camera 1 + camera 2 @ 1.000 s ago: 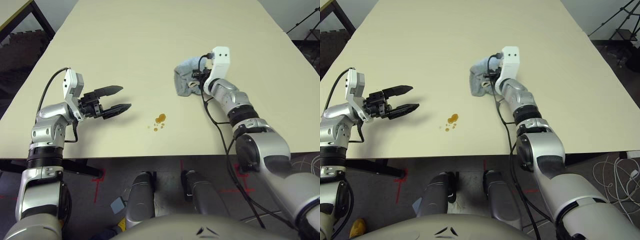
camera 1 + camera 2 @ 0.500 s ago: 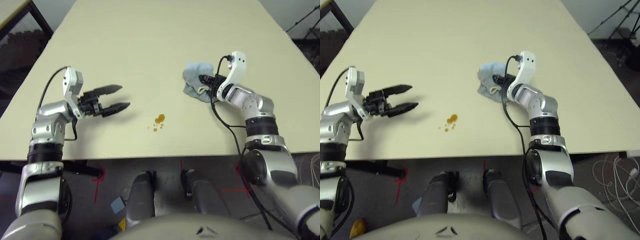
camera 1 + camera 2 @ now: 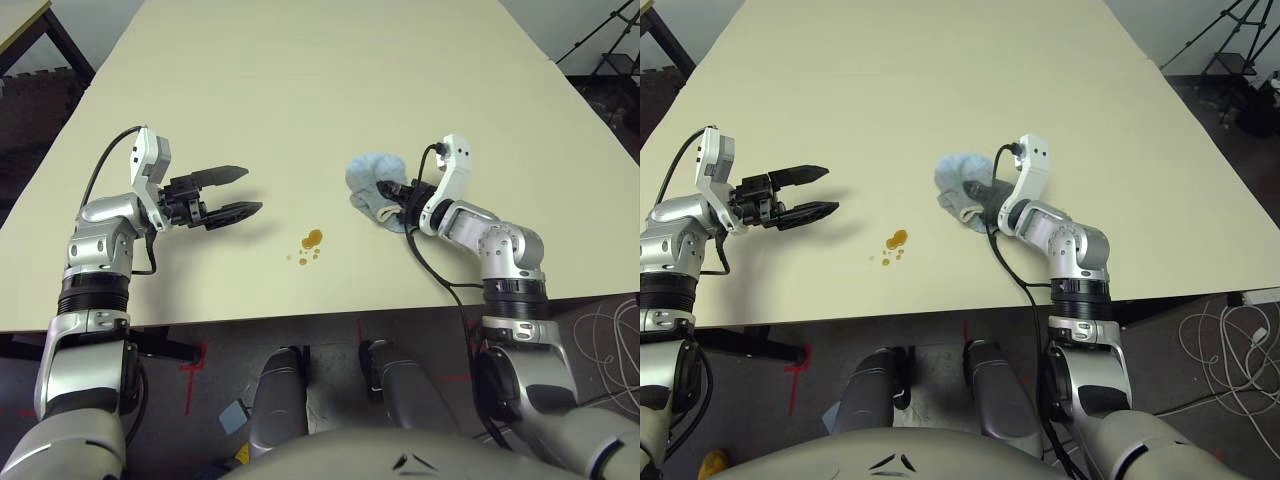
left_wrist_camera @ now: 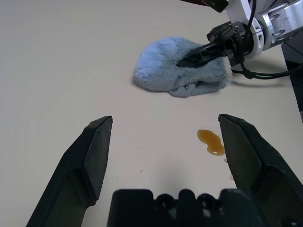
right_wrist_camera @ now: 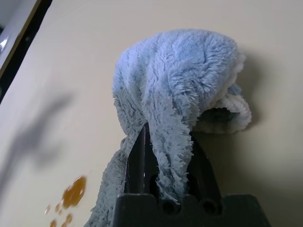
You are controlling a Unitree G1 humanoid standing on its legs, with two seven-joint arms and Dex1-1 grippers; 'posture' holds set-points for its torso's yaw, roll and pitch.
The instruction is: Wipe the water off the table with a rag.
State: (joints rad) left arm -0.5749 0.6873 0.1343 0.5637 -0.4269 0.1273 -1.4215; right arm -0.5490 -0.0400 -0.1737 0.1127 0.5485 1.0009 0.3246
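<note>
Right wrist view is showing the right gripper [image 5: 165,163] with fingers pinching the rag [image 5: 177,90], which is lying bunched on the desk [image 3: 300,90] near the water [image 3: 311,240]. Left gripper [image 3: 232,192] is hovering, fingers spread, holding nothing. Next, I judge, comes dragging the rag across those drops.

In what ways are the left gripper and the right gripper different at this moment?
The left gripper is open and holds nothing, while the right gripper is shut on the rag. The left gripper hovers to the left of the water; the right gripper sits to its right, with the rag resting on the table. Both have black fingers and point toward the table's middle.
</note>
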